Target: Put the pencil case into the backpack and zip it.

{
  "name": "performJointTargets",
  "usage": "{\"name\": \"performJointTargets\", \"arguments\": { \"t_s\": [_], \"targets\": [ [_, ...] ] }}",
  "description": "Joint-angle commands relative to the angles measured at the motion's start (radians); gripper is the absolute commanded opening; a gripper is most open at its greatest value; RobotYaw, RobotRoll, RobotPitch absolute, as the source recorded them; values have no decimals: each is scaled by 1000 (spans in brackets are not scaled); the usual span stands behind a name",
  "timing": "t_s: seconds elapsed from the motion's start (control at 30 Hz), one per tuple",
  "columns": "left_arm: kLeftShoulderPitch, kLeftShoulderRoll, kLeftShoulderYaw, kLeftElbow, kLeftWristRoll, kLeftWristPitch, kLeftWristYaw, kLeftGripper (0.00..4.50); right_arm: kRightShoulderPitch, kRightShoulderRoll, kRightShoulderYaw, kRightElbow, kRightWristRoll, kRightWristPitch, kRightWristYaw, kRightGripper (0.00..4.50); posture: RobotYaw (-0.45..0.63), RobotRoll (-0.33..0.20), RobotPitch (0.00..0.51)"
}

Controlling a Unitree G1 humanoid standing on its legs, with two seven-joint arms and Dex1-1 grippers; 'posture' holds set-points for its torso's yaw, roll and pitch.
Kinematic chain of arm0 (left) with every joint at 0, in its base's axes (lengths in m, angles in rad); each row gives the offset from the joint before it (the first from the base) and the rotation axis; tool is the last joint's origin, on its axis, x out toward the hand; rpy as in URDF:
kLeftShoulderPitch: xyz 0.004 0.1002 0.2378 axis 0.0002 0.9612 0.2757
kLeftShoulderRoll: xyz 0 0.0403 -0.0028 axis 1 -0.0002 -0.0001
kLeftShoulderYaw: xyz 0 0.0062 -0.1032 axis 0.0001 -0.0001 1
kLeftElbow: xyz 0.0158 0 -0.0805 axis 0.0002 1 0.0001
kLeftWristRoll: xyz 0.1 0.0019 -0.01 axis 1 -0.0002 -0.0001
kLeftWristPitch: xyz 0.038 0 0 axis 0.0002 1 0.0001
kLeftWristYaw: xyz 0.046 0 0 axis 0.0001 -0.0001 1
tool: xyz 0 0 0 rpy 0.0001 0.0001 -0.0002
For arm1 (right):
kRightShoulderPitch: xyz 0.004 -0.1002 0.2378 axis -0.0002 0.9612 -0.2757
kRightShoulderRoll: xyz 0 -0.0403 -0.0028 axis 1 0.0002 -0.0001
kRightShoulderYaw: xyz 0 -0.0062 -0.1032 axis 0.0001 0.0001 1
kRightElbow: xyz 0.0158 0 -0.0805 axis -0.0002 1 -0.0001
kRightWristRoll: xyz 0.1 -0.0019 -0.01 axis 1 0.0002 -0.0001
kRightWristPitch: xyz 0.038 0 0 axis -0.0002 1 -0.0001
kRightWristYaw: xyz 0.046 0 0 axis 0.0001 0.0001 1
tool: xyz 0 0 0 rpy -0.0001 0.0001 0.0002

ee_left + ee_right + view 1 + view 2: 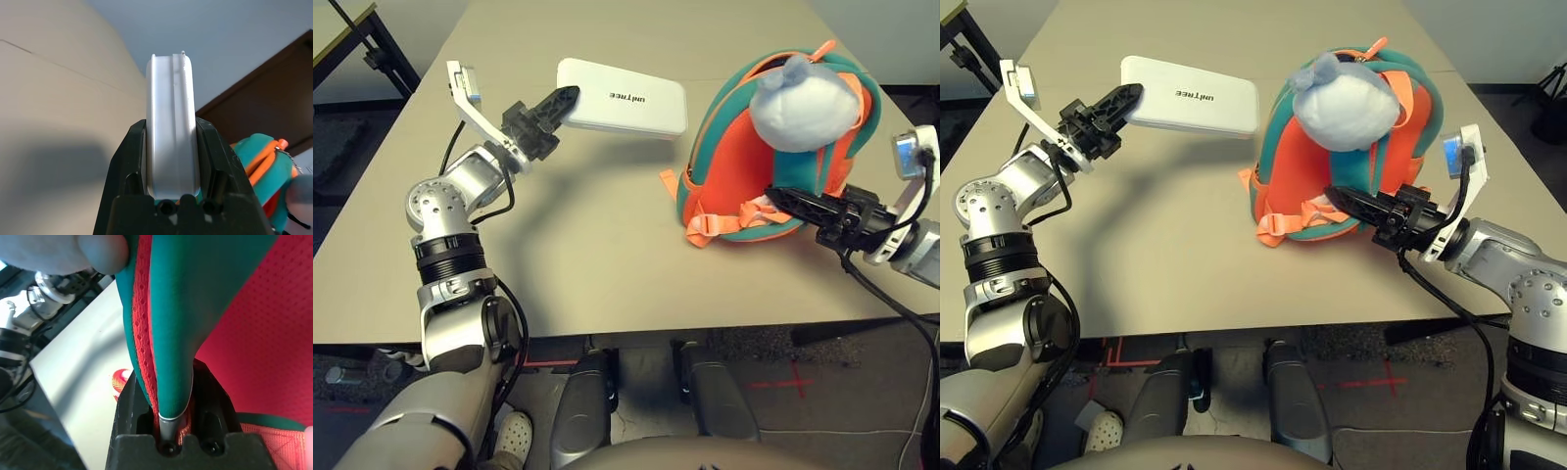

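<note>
Right hand (781,195) nearest, clamped on the teal edge of the backpack (754,166), low on the side facing the robot; right wrist view shows a teal fold with orange mesh pinched between both fingers. Backpack sits upright on the surface (587,255), orange straps (705,227) trailing off its base just beside that hand, plush charm (803,103) resting on top, above and beyond the hand. Can't tell from here if the zip opening is parted

Left hand (566,99) further out, closed on one short end of the pencil case (625,98), fingers pressing its two broad faces; case sticks out past the fingertips toward the backpack, held clear above the surface, with its shadow lying on the surface beneath it. Far end of the case near the backpack's teal side but apart

Handling, judged: case looks rigid, smooth, light, so an end grip should hold, but smooth plastic may slip or pivot if its far end snags fabric. Backpack soft, floppy, light; likely to slide or collapse when pushed, so the right hand's pinch matters as an anchor. Best hold is the trim beside the zipper

Room: bare surface between the two hands and beyond the left hand; the backpack sits toward the surface's right edge, right hand reaching in from that side, so little slack there
</note>
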Motion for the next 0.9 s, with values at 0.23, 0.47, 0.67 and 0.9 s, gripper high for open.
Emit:
{"name": "performJointTargets", "arguments": {
  "t_s": [0.23,0.47,0.67,0.9],
  "targets": [
    [-117,134,-37,-72,-41,46,-199,1356,-11,42,69,41,-125,-76,-52,798,-172,0,148],
    [-185,218,-44,-51,-23,40,-298,1355,-22,48,90,80,-166,-94,-47,798,-162,0,151],
    [-184,222,-101,-90,-15,58,-362,1355,-40,59,105,111,-190,-107,-44,798,-148,0,156],
    [-137,208,-255,-92,116,-21,-455,1346,-56,78,120,142,-218,-123,-44,798,-150,0,141]
  ]
}}
